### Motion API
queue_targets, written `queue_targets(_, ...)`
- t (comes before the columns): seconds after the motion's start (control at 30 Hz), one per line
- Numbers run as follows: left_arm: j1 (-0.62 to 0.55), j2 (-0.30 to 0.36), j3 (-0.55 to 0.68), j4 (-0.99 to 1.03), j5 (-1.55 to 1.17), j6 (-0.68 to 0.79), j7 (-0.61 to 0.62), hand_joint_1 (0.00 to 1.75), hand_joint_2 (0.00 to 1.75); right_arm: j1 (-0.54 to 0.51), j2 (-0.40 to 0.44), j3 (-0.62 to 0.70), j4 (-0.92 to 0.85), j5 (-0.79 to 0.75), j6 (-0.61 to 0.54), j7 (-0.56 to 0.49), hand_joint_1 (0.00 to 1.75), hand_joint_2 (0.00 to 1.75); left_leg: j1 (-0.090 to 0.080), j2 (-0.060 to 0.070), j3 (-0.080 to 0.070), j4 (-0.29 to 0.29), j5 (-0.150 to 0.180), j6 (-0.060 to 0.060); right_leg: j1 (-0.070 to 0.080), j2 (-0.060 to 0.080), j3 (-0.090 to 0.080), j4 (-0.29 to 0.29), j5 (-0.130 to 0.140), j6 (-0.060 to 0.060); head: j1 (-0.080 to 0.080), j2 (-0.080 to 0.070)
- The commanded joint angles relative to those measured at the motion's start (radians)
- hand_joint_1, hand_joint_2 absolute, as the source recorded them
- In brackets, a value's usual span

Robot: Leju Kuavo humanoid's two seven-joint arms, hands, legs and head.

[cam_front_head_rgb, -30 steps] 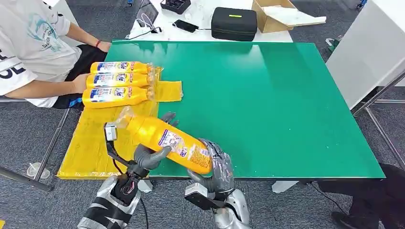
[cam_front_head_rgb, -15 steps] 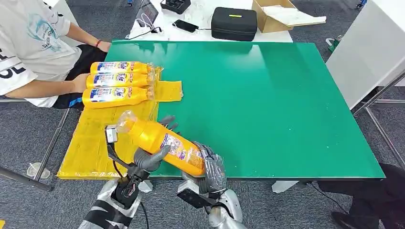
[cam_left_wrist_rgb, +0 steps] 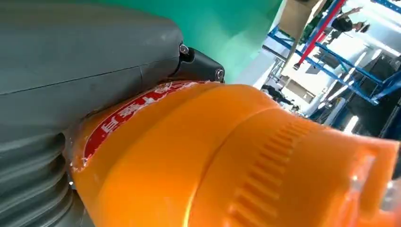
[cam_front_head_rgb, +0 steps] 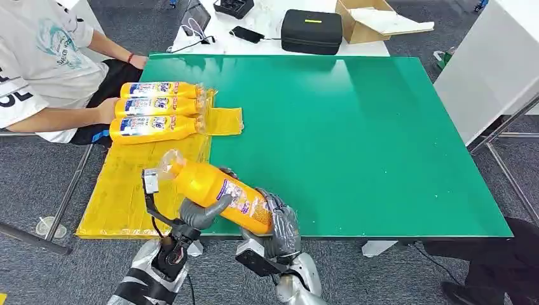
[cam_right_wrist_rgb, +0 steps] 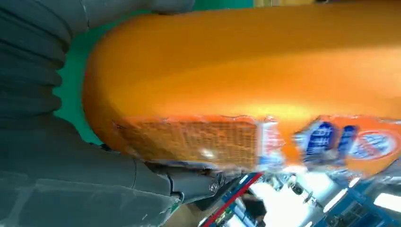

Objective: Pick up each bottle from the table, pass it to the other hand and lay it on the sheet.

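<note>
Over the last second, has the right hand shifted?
Yes. The right hand has slid toward the robot's left along the near edge of the green table and slightly nearer the robot, carrying the held bottle toward the yellow sheet.

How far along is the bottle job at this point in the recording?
Done: three orange plastic bottles lie side by side on the yellow plastic sheet. In hand: a fourth orange bottle is held above the near table edge, the left hand around its middle and the right hand at its base, so the pass is mid-way. Left: releasing it to one hand and laying it on the sheet. No other bottles show on the green table.
</note>
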Motion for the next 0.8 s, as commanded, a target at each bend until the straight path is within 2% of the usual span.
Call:
queue_targets(0.03,-0.038,0.004,0.025,0.013,0.054,0.038,0.021,1.75,1.75,-0.045,0.004,0.011,0.077,-0.131,0.153,-0.002,0.0,0.0,0.0,0.001,0.006,0.0,-0.002,0.001,0.0,-0.001,0.006,0.0,-0.002,-0.001,0.001,0.0)
queue_targets(0.07,-0.048,0.005,0.055,0.01,0.054,0.066,0.014,1.75,1.75,-0.021,-0.006,0.022,0.007,-0.215,0.242,-0.002,0.0,0.0,0.0,0.001,0.006,0.0,-0.002,0.001,0.0,-0.001,0.006,-0.001,-0.002,-0.001,0.0,0.0)
queue_targets(0.1,-0.059,0.007,0.079,0.01,0.051,0.09,0.008,1.75,1.75,-0.007,-0.015,0.033,-0.036,-0.257,0.278,-0.002,0.0,0.0,0.0,0.001,0.004,0.0,-0.001,0.001,0.0,0.0,0.004,0.0,-0.001,-0.001,0.0,0.0)
queue_targets(0.17,-0.091,0.011,0.135,0.01,0.023,0.158,-0.022,1.75,1.75,0.023,-0.033,0.046,-0.149,-0.329,0.339,-0.002,0.0,0.0,0.0,0.001,0.006,0.001,-0.003,0.001,0.001,-0.001,0.006,0.001,-0.003,-0.002,0.0,0.0)
queue_targets(0.23,-0.131,0.013,0.192,0.011,-0.019,0.234,-0.053,1.75,1.75,0.047,-0.046,0.047,-0.254,-0.365,0.354,-0.001,0.0,0.0,0.001,0.0,0.002,0.001,-0.001,0.001,0.001,-0.002,0.002,0.001,-0.001,-0.001,0.001,0.0)
queue_targets(0.27,-0.144,0.018,0.209,0.005,-0.064,0.284,-0.085,1.75,1.75,0.056,-0.045,0.039,-0.287,-0.385,0.355,0.0,0.0,0.0,0.001,0.0,0.003,0.001,-0.001,0.001,0.001,-0.002,0.003,0.001,-0.002,-0.002,0.0,0.0)
queue_targets(0.4,-0.16,0.009,0.256,0.0,-0.09,0.321,-0.089,1.75,1.75,0.071,-0.047,0.032,-0.342,-0.423,0.364,0.001,0.0,0.0,0.0,0.0,0.001,0.0,0.0,0.0,0.001,-0.001,0.001,0.0,-0.001,-0.001,0.0,0.0)
queue_targets(0.43,-0.171,0.014,0.267,-0.011,-0.158,0.384,-0.145,1.75,1.75,0.076,-0.049,0.033,-0.368,-0.44,0.359,-0.002,0.0,0.0,0.0,0.0,0.004,0.001,-0.001,0.001,0.001,-0.002,0.004,0.0,-0.002,-0.001,0.0,0.0)
queue_targets(0.5,-0.202,0.019,0.318,-0.028,-0.212,0.467,-0.176,1.75,1.75,0.096,-0.052,0.029,-0.447,-0.487,0.346,-0.002,0.0,0.0,0.0,0.0,0.005,0.0,-0.002,0.001,0.001,-0.002,0.006,0.0,-0.002,-0.001,0.0,0.0)
queue_targets(0.53,-0.222,0.028,0.334,-0.04,-0.27,0.535,-0.21,1.75,1.75,0.104,-0.054,0.029,-0.478,-0.499,0.334,-0.002,0.0,0.0,0.001,0.0,0.002,0.001,-0.001,0.001,0.001,-0.002,0.002,0.001,-0.001,-0.001,0.0,0.0)
queue_targets(0.63,-0.273,0.065,0.343,-0.045,-0.537,0.748,-0.292,1.75,1.75,0.116,-0.057,0.047,-0.541,-0.526,0.328,-0.002,0.0,0.0,0.001,0.0,0.002,0.002,-0.001,0.001,0.002,-0.001,0.002,0.002,-0.002,-0.002,0.001,0.0)
queue_targets(0.77,-0.274,0.054,0.366,-0.033,-0.558,0.733,-0.297,1.75,1.75,0.114,-0.057,0.051,-0.538,-0.529,0.322,-0.002,0.0,0.0,0.001,0.0,0.001,0.0,0.0,0.0,0.001,-0.001,0.001,0.0,-0.001,-0.001,0.0,0.0)
queue_targets(0.8,-0.278,0.076,0.325,-0.023,-0.699,0.868,-0.336,1.75,1.75,0.112,-0.062,0.063,-0.557,-0.536,0.324,-0.002,0.0,0.0,0.001,0.0,0.004,0.0,-0.001,0.001,0.001,-0.002,0.004,0.0,-0.002,-0.001,0.0,0.0)
